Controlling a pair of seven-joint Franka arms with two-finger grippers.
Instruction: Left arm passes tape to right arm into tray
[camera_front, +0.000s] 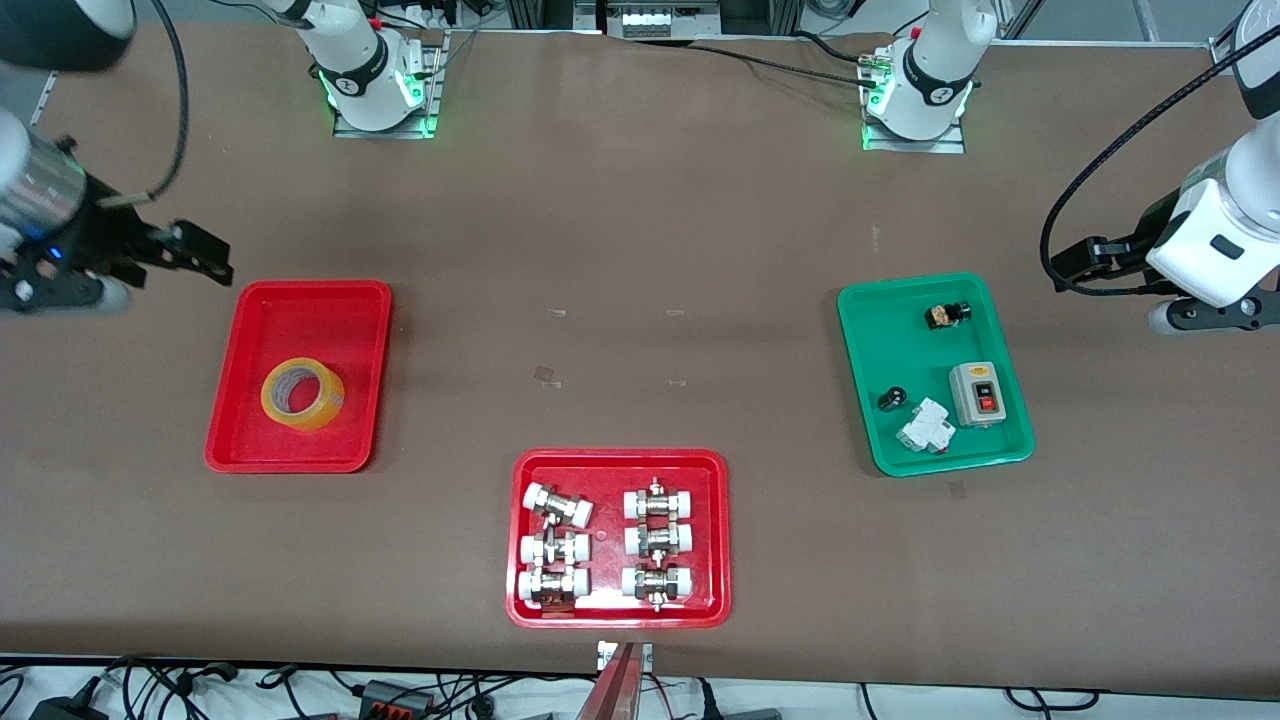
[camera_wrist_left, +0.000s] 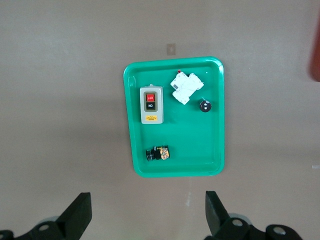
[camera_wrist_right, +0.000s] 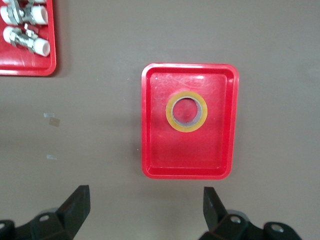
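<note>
There, translucent yellow tape (camera_front: 303, 394) with pale core.

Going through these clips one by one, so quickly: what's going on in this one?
Nothing is being handled right now. The translucent yellow roll of packing tape lies flat in the plain glossy red plastic tray toward the right arm's end of the table. The right gripper hangs open, empty, just off that tray's edge. The left gripper, also open and empty, hangs beside the green plastic tray of electrical parts. A second red tray of pipe fittings sits nearest the front camera.
</note>
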